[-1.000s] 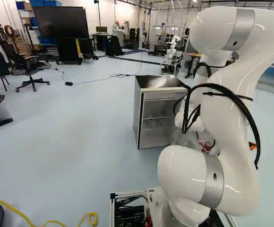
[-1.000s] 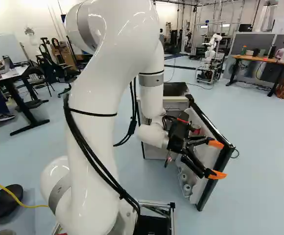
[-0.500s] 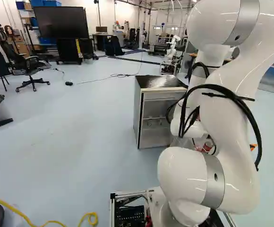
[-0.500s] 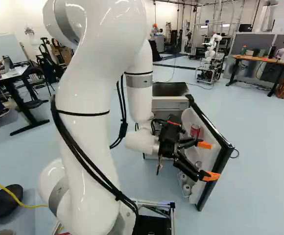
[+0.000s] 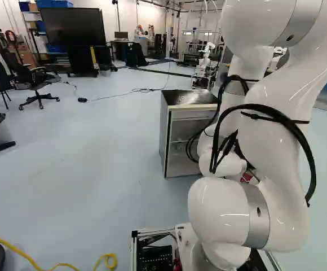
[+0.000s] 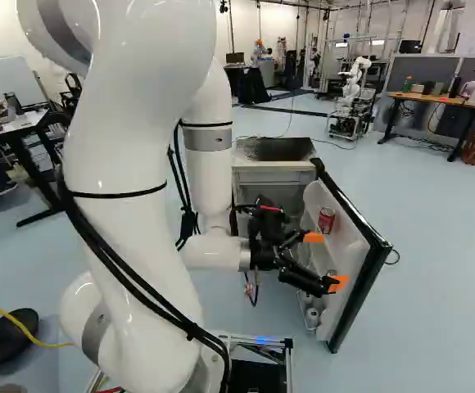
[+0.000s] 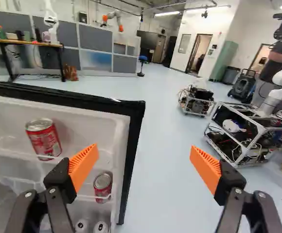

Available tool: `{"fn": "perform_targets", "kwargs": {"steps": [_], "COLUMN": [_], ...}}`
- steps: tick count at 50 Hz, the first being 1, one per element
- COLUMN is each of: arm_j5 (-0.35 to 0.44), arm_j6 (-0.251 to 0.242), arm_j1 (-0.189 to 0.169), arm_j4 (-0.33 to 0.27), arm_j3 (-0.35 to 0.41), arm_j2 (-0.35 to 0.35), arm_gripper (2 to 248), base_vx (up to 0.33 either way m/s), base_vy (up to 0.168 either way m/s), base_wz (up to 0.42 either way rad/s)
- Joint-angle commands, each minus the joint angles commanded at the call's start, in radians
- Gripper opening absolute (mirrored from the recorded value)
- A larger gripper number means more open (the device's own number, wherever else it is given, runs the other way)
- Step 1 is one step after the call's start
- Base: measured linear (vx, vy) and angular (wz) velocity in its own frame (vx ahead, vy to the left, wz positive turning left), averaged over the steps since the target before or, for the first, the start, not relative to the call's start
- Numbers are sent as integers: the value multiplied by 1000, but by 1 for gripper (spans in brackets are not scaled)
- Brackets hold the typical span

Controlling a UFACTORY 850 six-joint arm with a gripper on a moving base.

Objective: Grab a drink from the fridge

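Red can [image 7: 44, 141], one: high inside the open fridge door [image 6: 350, 250], ungrasped. Second red can [image 7: 103, 187]: lower, same door. My fingers [image 7: 85, 165]: spread wide, holding nothing. Done, I judge: access. Left: aligning, gripping, withdrawing one can.

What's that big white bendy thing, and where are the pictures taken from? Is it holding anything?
That's a robot arm. Two pictures come from cameras behind it, on its base, one on each side. The third comes from its wrist, looking along its gripper, which works like a hand with two fingers. They're spread wide apart, holding nothing. Ahead is a small fridge with its door open. On the door's shelves sit a red can and, lower down, another red can.
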Motion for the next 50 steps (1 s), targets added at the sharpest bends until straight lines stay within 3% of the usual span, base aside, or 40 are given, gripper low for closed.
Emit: {"fn": "perform_targets", "kwargs": {"steps": [6,18,50], "arm_j5": [0,0,23], "arm_j6": [0,0,0], "arm_j1": [11,14,-25], "arm_j4": [-38,-51,-51], "arm_j3": [19,21,-78], "arm_j2": [12,13,-49], "arm_gripper": [247,247,247], "base_vx": [0,0,0], "base_vy": [0,0,0], "base_wz": [0,0,0]}}
